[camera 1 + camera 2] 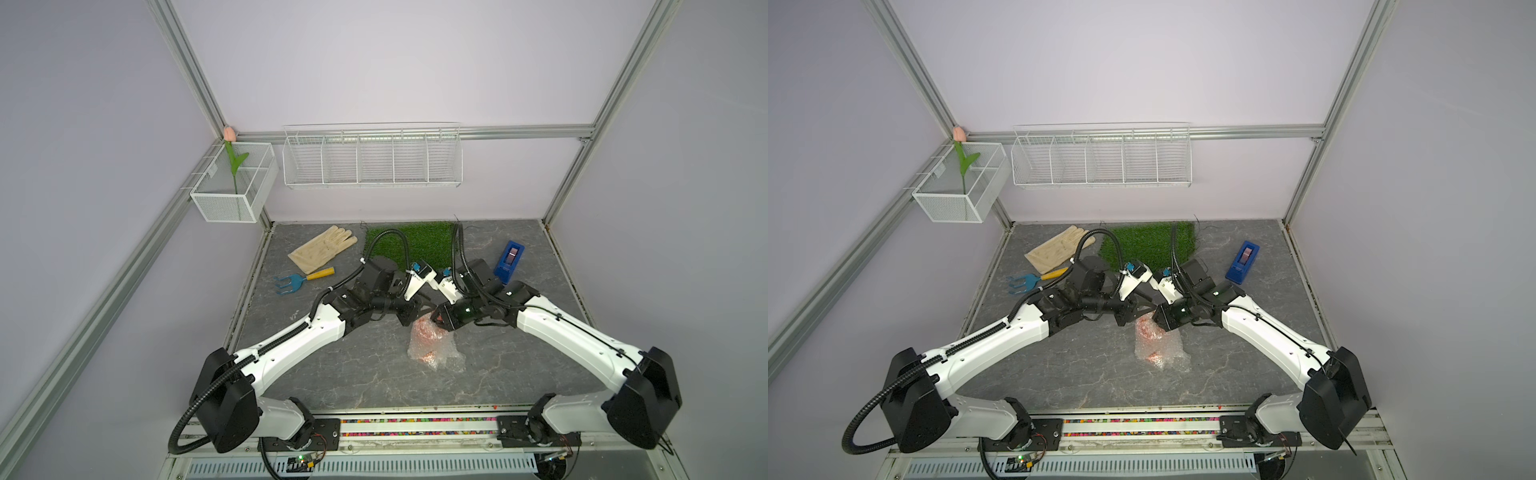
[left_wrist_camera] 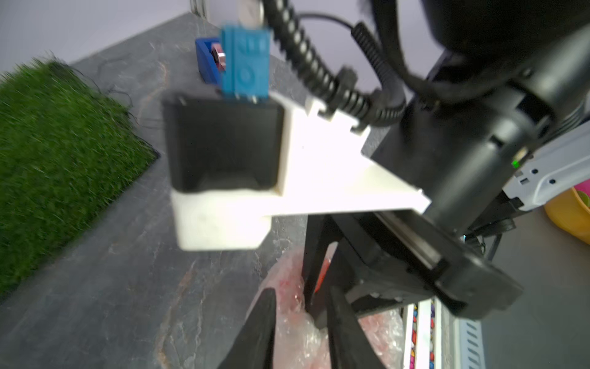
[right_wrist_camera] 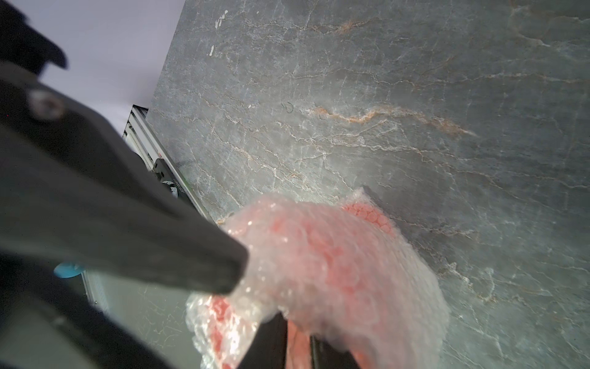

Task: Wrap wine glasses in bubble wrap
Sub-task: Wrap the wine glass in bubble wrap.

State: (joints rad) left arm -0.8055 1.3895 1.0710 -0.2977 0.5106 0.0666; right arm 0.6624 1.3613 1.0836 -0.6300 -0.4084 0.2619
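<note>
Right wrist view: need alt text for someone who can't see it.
A red goblet bundled in bubble wrap rests on a grey marbled table, close to the camera. The right gripper pinches the wrap between two black fingers; one blurred finger of the left gripper touches the bundle's side.

Both top views: mounted high over the front edge of the counter, facing down and toward the back wall. Wide field, covering the whole counter, the left arm and the right arm. Near-complete overlap, slight sideways offset.

Left wrist view: low and close over the counter, facing the grass mat and the back edge. The right arm fills much of it, blurred.

Right wrist view: very close above the bubble wrap, facing across bare counter; which edge lies beyond is unclear.

All four views share the bubble wrap.
</note>
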